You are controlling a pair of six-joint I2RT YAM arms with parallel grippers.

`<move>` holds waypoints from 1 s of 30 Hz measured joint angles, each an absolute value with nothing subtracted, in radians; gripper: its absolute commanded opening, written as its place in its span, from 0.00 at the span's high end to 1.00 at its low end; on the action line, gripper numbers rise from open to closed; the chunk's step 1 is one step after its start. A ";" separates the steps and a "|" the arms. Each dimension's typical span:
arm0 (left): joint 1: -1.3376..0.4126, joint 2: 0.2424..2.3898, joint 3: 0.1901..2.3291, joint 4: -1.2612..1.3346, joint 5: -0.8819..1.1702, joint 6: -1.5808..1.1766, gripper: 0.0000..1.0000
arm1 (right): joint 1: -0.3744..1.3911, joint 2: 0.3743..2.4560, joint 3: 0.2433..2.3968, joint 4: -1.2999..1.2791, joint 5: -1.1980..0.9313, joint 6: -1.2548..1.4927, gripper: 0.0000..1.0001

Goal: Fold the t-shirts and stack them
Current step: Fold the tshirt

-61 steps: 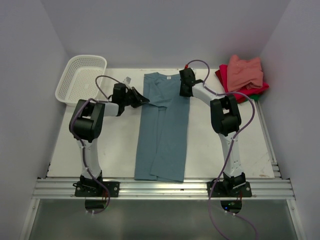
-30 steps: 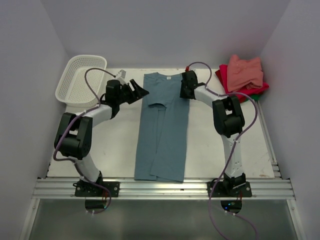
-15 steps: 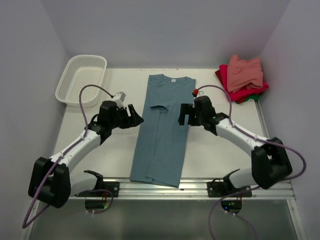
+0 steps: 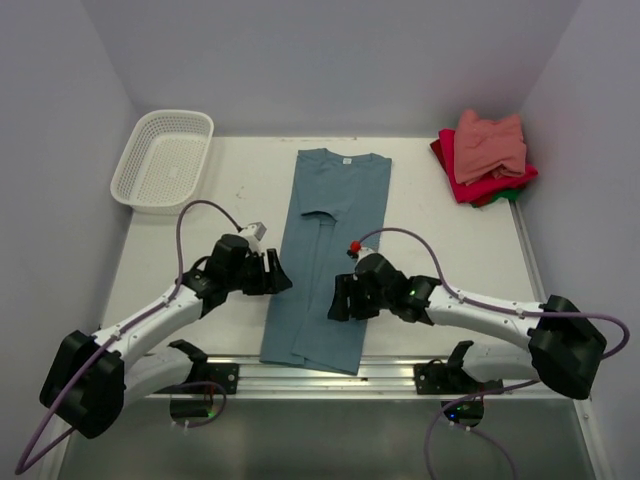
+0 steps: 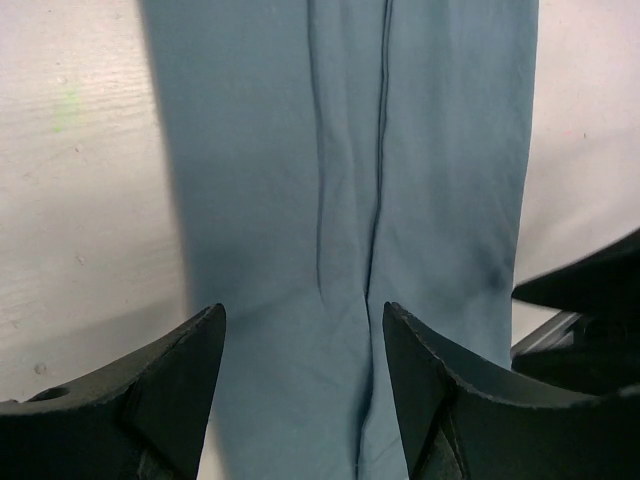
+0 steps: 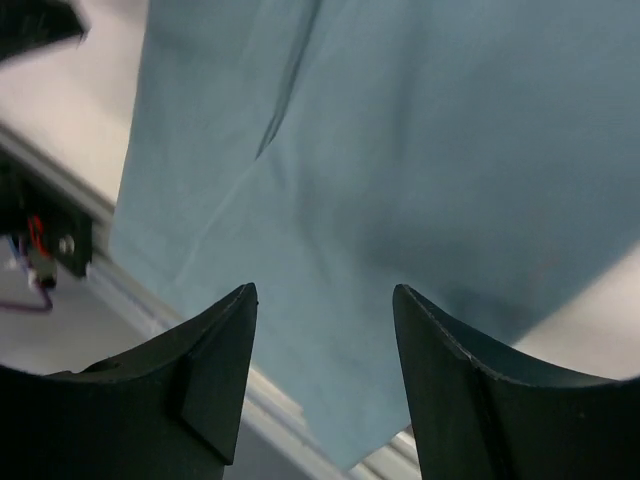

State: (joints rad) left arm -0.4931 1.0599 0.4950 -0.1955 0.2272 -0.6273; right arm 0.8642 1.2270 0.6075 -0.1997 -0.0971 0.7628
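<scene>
- Left gripper [image 4: 274,274] and right gripper [image 4: 340,300]: jaws parted, empty, low over the teal-blue shirt [image 4: 335,215].
- Green shirt [image 4: 512,194] mostly hidden under red shirt [image 4: 466,186] and pink shirt [image 4: 490,145].

The basket [image 4: 160,160] stands at 10 o'clock, the stack [image 4: 487,155] at 2; the table [image 4: 440,235] at 3 and 9 is free.

Your left gripper [image 4: 273,275] reaching inward, jaws parted, holding nothing, your right gripper [image 4: 340,298] facing it, jaws parted too, both arms stretched low.
</scene>
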 measured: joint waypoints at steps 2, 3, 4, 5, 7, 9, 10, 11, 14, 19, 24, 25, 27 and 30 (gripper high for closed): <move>-0.511 1.060 0.494 -0.199 0.219 -0.635 0.32 | 0.971 1.230 0.625 -0.219 -0.087 0.797 0.37; -0.518 1.060 0.494 -0.197 0.217 -0.636 0.32 | 1.017 1.232 0.640 -0.236 -0.075 0.810 0.37; -0.524 1.060 0.494 -0.196 0.215 -0.636 0.32 | 1.057 1.233 0.656 -0.252 -0.065 0.821 0.36; -0.528 1.061 0.493 -0.192 0.215 -0.636 0.32 | 1.084 1.233 0.672 -0.267 -0.054 0.829 0.34; -0.537 1.072 0.489 -0.173 0.216 -0.636 0.33 | 1.134 1.233 0.707 -0.305 -0.022 0.849 0.32; -0.547 1.100 0.480 -0.134 0.220 -0.635 0.34 | 1.166 1.238 0.733 -0.350 0.023 0.867 0.31; -0.551 1.119 0.476 -0.117 0.222 -0.634 0.34 | 1.179 1.241 0.743 -0.374 0.047 0.876 0.31; -0.553 1.140 0.475 -0.098 0.225 -0.633 0.35 | 1.193 1.248 0.753 -0.406 0.072 0.886 0.32; -0.557 1.200 0.475 -0.013 0.236 -0.624 0.36 | 1.242 1.279 0.785 -0.513 0.157 0.925 0.38; -0.558 1.295 0.507 0.094 0.262 -0.616 0.37 | 1.302 1.324 0.813 -0.654 0.246 0.994 0.45; -0.558 1.393 0.538 0.187 0.273 -0.616 0.39 | 1.324 1.326 0.804 -0.690 0.271 1.054 0.50; -0.558 1.416 0.541 0.202 0.276 -0.616 0.39 | 1.326 1.328 0.799 -0.689 0.271 1.063 0.53; -0.558 1.459 0.543 0.228 0.282 -0.617 0.39 | 1.333 1.337 0.789 -0.686 0.271 1.079 0.57; -0.558 1.509 0.546 0.257 0.291 -0.620 0.40 | 1.351 1.364 0.779 -0.664 0.265 1.099 0.59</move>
